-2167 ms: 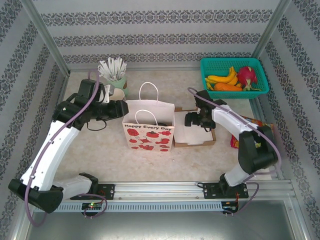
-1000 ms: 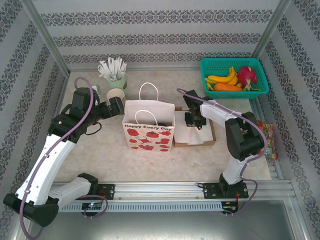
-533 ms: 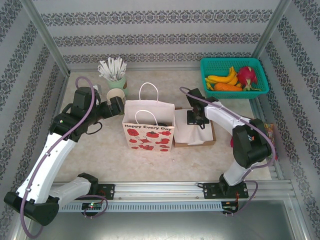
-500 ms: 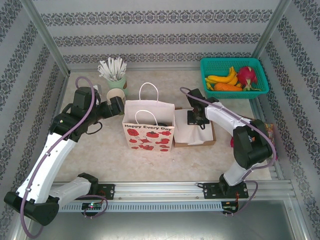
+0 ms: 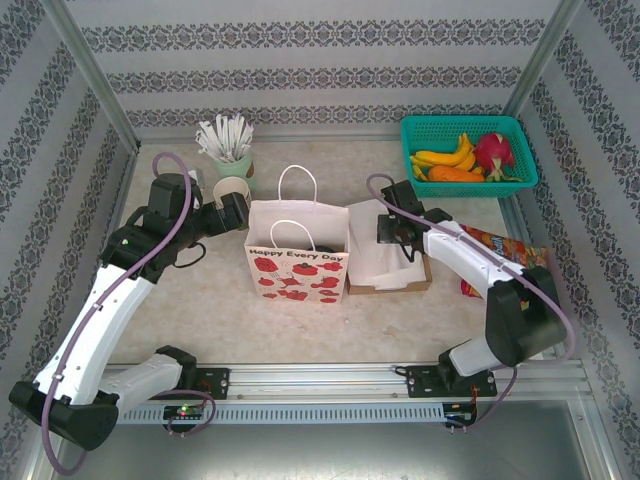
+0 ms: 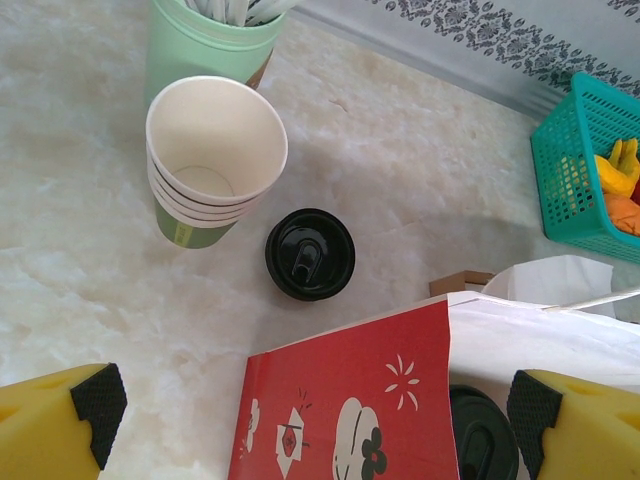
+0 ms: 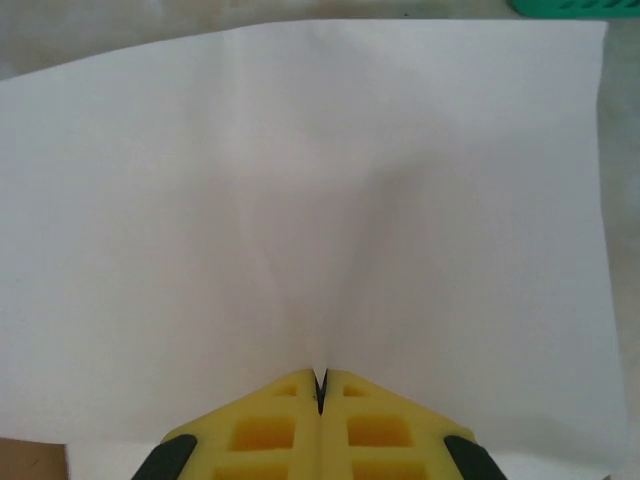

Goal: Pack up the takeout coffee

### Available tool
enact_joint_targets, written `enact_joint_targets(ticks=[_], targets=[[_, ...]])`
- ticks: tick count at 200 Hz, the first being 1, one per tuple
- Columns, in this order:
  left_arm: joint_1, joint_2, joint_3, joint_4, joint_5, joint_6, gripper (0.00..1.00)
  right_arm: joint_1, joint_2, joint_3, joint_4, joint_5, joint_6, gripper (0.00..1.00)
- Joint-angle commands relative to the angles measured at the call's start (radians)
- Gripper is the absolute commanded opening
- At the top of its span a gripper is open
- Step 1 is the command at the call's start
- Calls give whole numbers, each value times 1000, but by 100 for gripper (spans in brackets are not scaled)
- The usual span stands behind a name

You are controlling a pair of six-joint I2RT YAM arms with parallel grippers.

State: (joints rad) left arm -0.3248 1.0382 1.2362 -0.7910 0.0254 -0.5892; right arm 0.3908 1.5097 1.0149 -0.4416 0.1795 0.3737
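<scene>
1. Arms. My right arm has swung its elbow out to the right over the last second. My left arm has kept its place to the left of the white paper bag [image 5: 298, 250].
2. Bag. It stands upright mid-counter with its mouth open, and it has not moved.
3. Sheet. The white paper sheet [image 5: 368, 255] lay flat in the cardboard tray [image 5: 415, 284] a moment ago. It now rises off the tray, spreading toward the bag's right side. This is the change of note.
4. Coffee. One loose black cup lid lies on the counter [image 6: 420, 150] just beside the stack of open cups [image 6: 215, 150], behind the bag. A second black lid [image 6: 480, 435] shows low past the bag's rim and appears to be inside the bag, though I cannot confirm that.
5. Grippers. My right gripper [image 7: 320, 390] has just pinched fully closed on the sheet's near edge, with the paper caught between the meeting jaws. My left gripper [image 6: 312, 405] stands at its widest and is empty, poised above the bag's corner with the loose lid ahead of it.
6. Finding. I judge the sheet is secured and about to be let go, spread over the tray. The loose lid is still on the counter, and my left gripper is best placed to take it.
</scene>
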Motion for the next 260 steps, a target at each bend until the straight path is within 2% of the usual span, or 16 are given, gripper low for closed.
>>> enact_joint_targets(ticks=[1,14,40,48,65,86,99,106,117,140,148,177,212,260], targets=[[13,6,-12,32,4,-12,100,1,81,55,19,26,-24,0],[12,5,-12,28,2,-12,100,0,109,84,-13,28,-10,9],[13,4,-9,23,-7,-9,100,-7,91,99,-23,-38,16,43],[13,6,-7,21,-7,-7,100,-16,83,114,-41,-63,36,50],[14,12,-1,20,-7,-4,100,-56,73,139,-76,-113,87,58],[15,20,-1,23,-7,-4,100,-116,77,157,-95,-147,135,64],[14,25,0,24,-5,-6,100,-140,96,166,-92,-147,112,68],[13,27,-1,26,-5,-5,100,-150,118,182,-100,-171,84,77],[14,31,1,27,-4,-4,100,-158,164,228,-131,-198,47,83],[14,37,3,23,-7,-1,99,-157,241,323,-193,-167,31,90],[15,37,3,22,-8,-3,100,-156,261,351,-204,-147,27,97],[14,32,-3,16,-14,-3,100,-167,340,439,-236,-68,-61,98],[14,28,-1,-1,-30,-1,100,-202,417,521,-270,-116,-217,98],[15,34,0,-1,-28,-24,100,-265,482,577,-319,-355,-337,98]])
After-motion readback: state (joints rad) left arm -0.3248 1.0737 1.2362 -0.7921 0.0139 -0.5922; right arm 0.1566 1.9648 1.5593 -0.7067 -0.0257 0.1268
